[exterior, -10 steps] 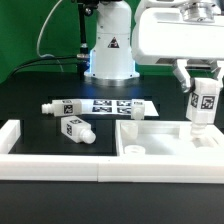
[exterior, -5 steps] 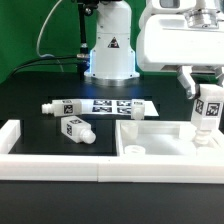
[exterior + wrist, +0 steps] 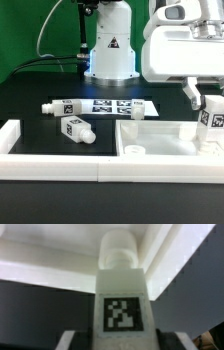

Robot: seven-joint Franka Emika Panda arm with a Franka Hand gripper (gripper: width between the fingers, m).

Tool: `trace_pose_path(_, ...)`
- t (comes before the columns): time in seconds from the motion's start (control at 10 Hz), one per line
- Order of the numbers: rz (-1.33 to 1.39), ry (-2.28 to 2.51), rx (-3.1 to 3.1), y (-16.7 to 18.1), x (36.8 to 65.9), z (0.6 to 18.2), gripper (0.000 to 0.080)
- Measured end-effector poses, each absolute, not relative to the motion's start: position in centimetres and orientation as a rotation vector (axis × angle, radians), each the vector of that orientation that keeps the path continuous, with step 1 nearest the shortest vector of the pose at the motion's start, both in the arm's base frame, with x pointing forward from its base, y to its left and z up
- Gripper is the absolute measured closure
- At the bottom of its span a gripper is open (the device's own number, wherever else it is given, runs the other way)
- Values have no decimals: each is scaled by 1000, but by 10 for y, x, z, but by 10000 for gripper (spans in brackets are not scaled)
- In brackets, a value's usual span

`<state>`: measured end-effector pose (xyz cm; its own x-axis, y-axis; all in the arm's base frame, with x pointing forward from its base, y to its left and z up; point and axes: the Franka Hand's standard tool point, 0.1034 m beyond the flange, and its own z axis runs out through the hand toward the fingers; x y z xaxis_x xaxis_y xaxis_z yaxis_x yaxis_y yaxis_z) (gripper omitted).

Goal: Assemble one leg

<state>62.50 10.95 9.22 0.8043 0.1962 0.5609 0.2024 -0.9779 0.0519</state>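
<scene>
Seemingly upright, leg (image 3: 213, 122) pinched in tool (image 3: 207, 108), above white panel (image 3: 160, 136).

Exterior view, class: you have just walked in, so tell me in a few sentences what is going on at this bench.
The arm's end effector is clamped on one white leg. It holds the leg roughly upright, stub end down, over the exterior view's right part of the large white panel. The pictures do not show whether the stub has reached a hole. A spare leg lies loose on the black table, and another lies just beyond it.
</scene>
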Motion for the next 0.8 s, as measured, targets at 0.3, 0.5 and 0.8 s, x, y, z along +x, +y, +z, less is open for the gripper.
trace_pose_path(0.3,-908,-338,-2979,111,621,82,512)
trace_pose_path(0.5,-966,-336,-2967,110,623,80,512)
trace_pose_path(0.8,-962,-335,-2968,111,624,80,512)
